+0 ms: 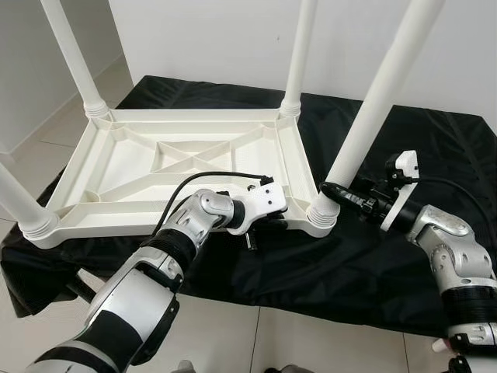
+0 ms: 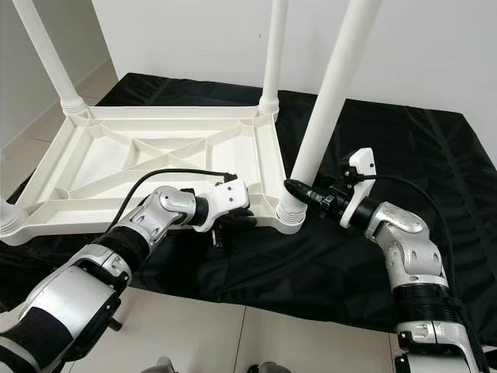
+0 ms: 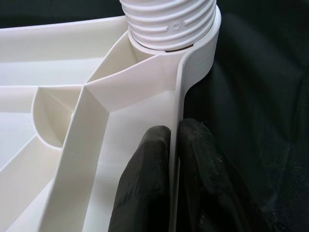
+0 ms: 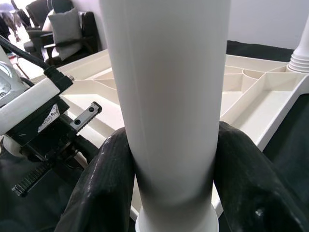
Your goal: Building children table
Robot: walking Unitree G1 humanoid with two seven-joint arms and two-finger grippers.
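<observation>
A white plastic children's table top [image 1: 132,167] lies upside down on a black cloth, ribs facing up, with white legs standing in its corners. My left gripper [image 1: 264,224] is shut on the near rim [image 3: 175,145] of the table top, close to the near right corner socket [image 3: 169,24]. My right gripper [image 1: 330,193] is shut on the near right leg [image 1: 373,101], just above its ribbed base; its fingers [image 4: 106,188] press both sides of the leg [image 4: 166,96].
The black cloth [image 1: 435,148] covers a low platform on a pale tiled floor [image 1: 256,342]. White walls stand behind. Other legs rise at the far left [image 1: 74,54], far right [image 1: 301,47] and near left [image 1: 19,203] corners.
</observation>
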